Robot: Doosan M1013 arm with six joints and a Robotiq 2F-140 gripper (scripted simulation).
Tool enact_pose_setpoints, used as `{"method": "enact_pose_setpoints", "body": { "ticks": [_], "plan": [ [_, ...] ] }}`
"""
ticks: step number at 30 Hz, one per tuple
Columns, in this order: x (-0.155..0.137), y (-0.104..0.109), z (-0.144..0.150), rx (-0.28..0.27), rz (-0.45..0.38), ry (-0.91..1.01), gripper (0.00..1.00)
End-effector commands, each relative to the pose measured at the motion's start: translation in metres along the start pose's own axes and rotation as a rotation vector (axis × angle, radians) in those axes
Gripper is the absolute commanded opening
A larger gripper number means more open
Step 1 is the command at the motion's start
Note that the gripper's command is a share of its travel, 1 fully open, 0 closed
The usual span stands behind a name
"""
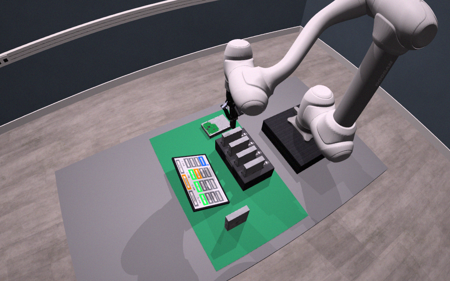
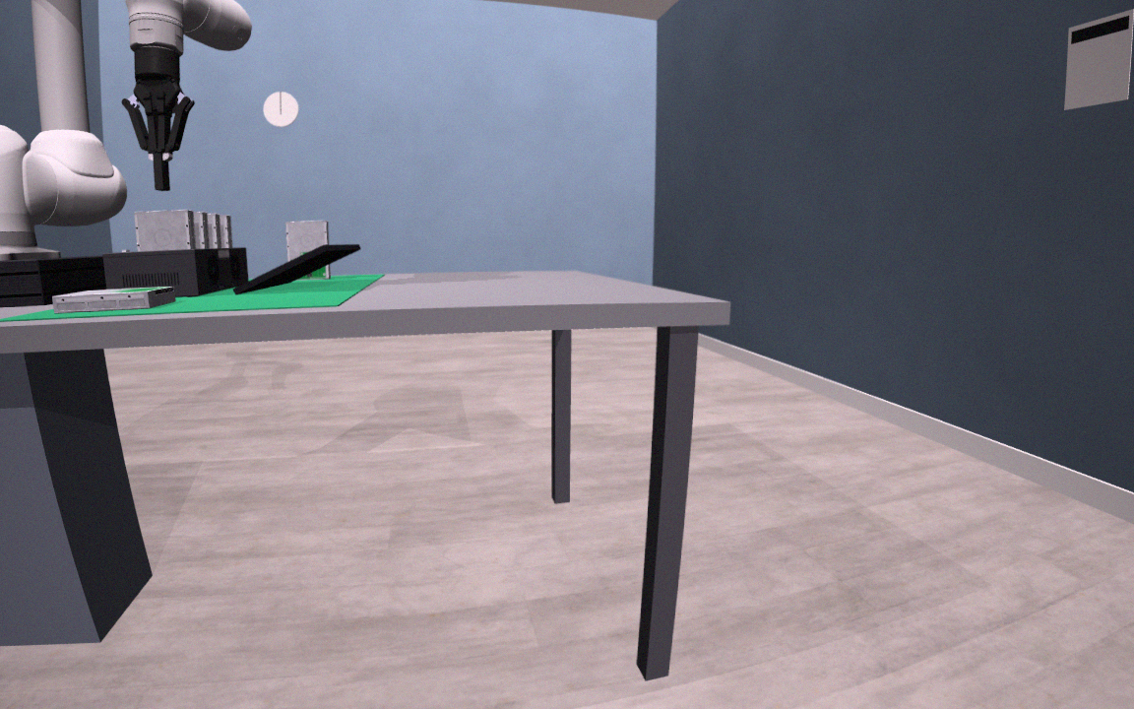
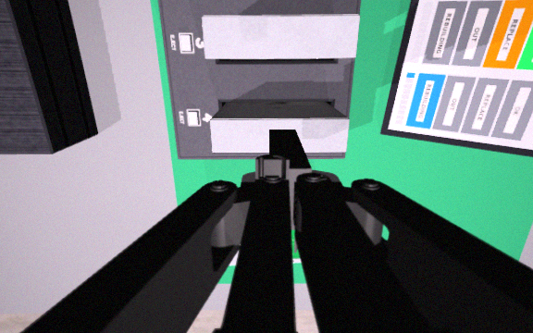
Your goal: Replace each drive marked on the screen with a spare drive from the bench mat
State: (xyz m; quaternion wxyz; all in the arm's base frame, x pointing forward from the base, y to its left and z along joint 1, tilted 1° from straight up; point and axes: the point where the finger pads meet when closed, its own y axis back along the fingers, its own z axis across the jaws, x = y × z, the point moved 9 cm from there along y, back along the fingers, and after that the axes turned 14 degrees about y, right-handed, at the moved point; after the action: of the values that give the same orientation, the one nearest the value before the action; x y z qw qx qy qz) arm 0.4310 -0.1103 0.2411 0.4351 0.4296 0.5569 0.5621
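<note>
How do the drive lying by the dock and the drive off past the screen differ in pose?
The drive by the dock lies flat, while the drive past the screen stands upright.
The flat drive shows its green circuit board facing up; the upright drive shows a narrow grey edge on top.
Shared: both sit on the green mat, outside the dock.

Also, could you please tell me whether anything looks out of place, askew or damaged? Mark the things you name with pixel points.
One oddity: on the screen (image 1: 200, 181) (image 2: 296, 270) (image 3: 475, 70), the row beside Bay 4's has both green OK and orange REPLACE lit, which seem to contradict each other. Nothing looks spilled or damaged, and the dock (image 1: 231, 168) (image 2: 157, 275) (image 3: 257, 76) appears level.
</note>
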Motion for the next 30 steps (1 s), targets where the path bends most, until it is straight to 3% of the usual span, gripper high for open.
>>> {"method": "enact_pose_setpoints", "body": {
  "ticks": [1, 9, 17, 19, 20, 30],
  "plan": [
    [0.000, 0.001, 0.000, -0.001, 0.000, 0.000, 0.10],
    [-0.013, 0.001, -0.003, -0.001, 0.000, 0.123, 0.10],
    [-0.065, 0.001, -0.023, 0.002, -0.004, 0.574, 0.10],
    [-0.065, 0.001, -0.023, 0.002, -0.004, 0.574, 0.10],
    [-0.073, 0.001, -0.026, 0.000, -0.001, 0.718, 0.10],
    [-0.141, 0.001, -0.066, 0.031, -0.020, 1.185, 0.10]
  ]
}}
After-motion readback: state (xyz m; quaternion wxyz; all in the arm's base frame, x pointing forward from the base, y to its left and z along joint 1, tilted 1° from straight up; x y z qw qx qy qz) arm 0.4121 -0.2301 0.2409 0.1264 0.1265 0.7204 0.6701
